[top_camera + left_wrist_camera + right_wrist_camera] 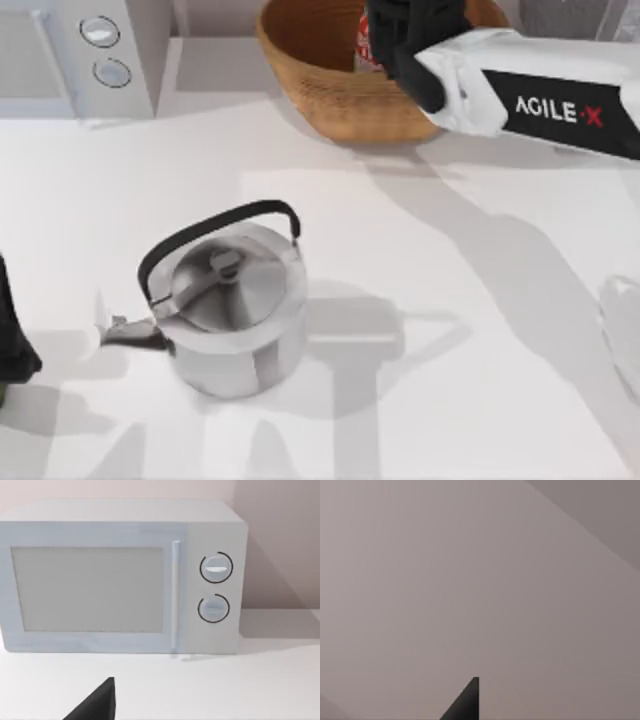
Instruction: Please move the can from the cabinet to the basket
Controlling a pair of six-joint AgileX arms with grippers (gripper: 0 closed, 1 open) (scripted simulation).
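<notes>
the right arm [540, 95] reaches in from the right side of the table, its white link crossing toward the far edge, and the right gripper [405, 40] hangs over the basket [320, 90], a wide woven bowl at the far middle of the table. a sliver of the red can [364, 50] shows just beside the gripper's dark body, inside the basket's rim. the can seems to sit within the gripper's grasp, but the dark body covers the fingers, so i cannot tell whether they are clenched on it or released. the right wrist view gives plain grey wall and one dark fingertip [465, 705].

a steel kettle [235, 310] with a black handle stands near the middle of the table, well apart from the basket. a white microwave [80, 50] with two round knobs sits at the far left corner. the left arm [15, 340] is parked at the left edge, its wrist view facing the microwave.
</notes>
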